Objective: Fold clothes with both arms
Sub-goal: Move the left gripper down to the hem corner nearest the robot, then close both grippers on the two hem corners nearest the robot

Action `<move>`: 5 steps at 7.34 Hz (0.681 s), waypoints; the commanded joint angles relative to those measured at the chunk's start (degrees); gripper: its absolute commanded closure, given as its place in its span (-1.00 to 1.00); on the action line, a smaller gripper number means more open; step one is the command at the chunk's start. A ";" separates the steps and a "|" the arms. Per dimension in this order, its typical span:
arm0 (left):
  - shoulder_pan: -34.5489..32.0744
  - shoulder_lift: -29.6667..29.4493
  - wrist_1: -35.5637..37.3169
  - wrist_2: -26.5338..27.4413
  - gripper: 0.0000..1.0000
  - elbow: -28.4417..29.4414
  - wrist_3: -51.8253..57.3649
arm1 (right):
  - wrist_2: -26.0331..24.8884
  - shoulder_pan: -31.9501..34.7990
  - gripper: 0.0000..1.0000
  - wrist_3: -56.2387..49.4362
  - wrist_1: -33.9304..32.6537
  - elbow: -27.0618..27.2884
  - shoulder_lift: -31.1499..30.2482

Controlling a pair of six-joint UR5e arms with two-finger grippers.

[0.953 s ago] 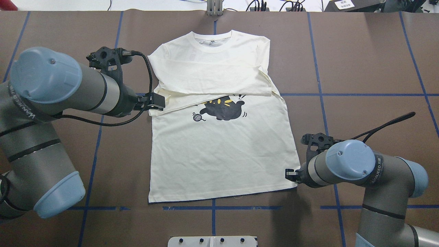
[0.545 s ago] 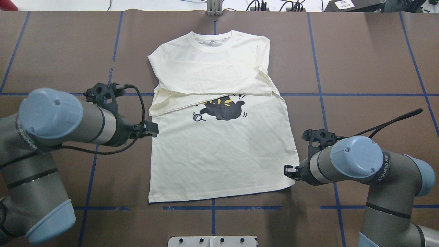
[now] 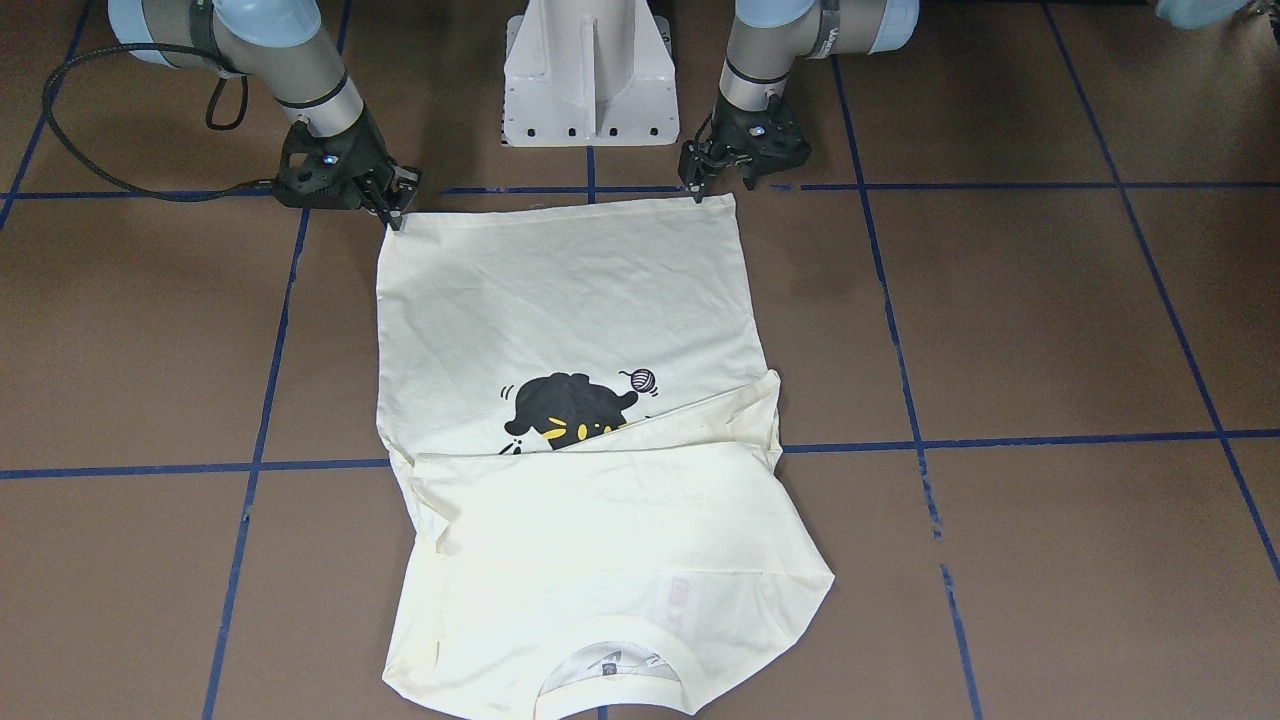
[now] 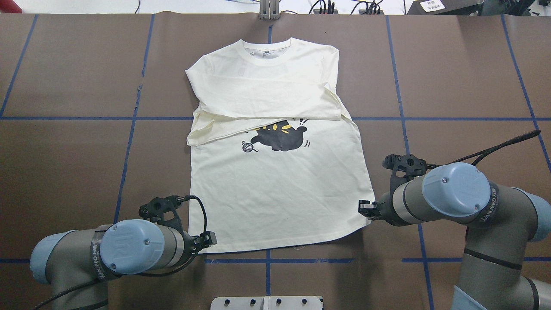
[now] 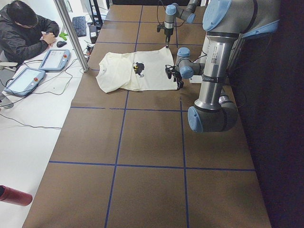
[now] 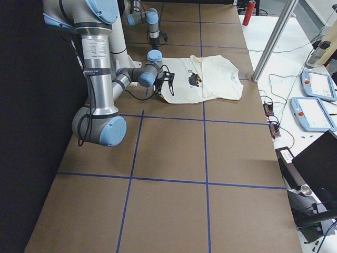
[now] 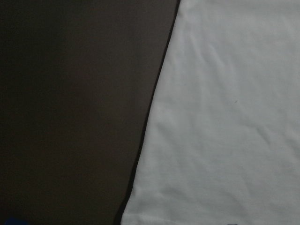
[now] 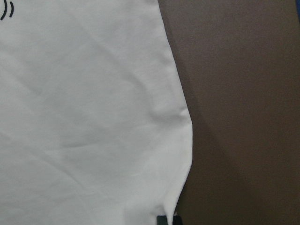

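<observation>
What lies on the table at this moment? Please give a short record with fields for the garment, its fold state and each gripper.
garment: cream T-shirt with black cat print, flat on the brown table
fold state: folded sleeve lies across the chest and covers the print's top; lower half unfolded
left gripper: at the hem corner on the robot's left; jaws unclear
right gripper: by the hem corner on the robot's right; jaws unclear

left arm [image 4: 129, 246] low, forearm reaching inward, left gripper [image 4: 210, 238] angled down | right arm [image 4: 447, 196] likewise low, right gripper [image 4: 363, 209] angled down | jaw gaps unclear
</observation>
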 commanded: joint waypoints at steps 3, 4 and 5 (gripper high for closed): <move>-1.96 -0.15 0.62 0.51 -0.52 0.71 0.40 | -0.07 0.34 1.00 -0.01 0.01 -0.01 0.07; -1.97 -0.15 0.62 0.51 -0.50 0.89 0.40 | -0.07 0.34 1.00 -0.01 0.01 -0.01 0.07; -1.80 -0.15 0.62 0.43 -0.47 0.98 0.40 | -0.07 0.43 1.00 -0.01 0.01 -0.01 0.07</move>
